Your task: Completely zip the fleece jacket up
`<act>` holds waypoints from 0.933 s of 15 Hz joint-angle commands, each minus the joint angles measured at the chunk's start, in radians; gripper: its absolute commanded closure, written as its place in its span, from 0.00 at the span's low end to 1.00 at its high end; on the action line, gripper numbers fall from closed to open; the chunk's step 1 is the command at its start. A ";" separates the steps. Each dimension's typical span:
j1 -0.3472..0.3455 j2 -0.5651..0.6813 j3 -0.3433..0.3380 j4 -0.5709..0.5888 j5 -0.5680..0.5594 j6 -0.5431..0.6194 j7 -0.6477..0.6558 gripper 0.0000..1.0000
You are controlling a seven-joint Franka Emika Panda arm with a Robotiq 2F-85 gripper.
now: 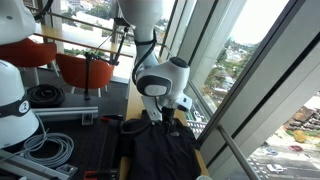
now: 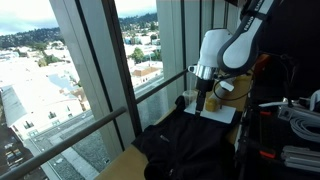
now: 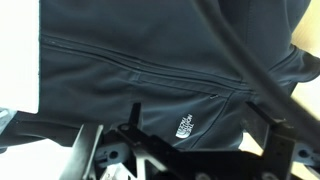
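We hover low over the fleece jacket (image 3: 150, 60), spread black and limp across the wooden tabletop (image 2: 118, 165). Our gripper (image 1: 162, 112) hangs over it; whether the jaws are spread, we cannot tell. Soft, light fabric will bunch, so we'd pinch the zipper pull, unseen here.

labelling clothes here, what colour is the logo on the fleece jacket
White, on the black fleece jacket; the logo shows best in the wrist view.

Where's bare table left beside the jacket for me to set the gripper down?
Bare wood shows at the table corner on the window side of the fleece jacket, plus a thin edge strip and the far end beyond the white sheet. The white sheet borders the far end. Elsewhere the jacket covers everything.
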 commanded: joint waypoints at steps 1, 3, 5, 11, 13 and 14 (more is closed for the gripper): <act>-0.073 -0.110 0.056 -0.027 0.087 -0.099 -0.090 0.00; -0.085 -0.153 0.063 -0.024 0.145 -0.146 -0.140 0.00; -0.072 -0.194 0.049 -0.024 0.197 -0.181 -0.180 0.00; -0.020 -0.284 0.001 -0.033 0.311 -0.245 -0.282 0.00; -0.007 -0.319 -0.015 -0.063 0.340 -0.245 -0.316 0.00; 0.004 -0.330 -0.027 -0.079 0.347 -0.236 -0.328 0.00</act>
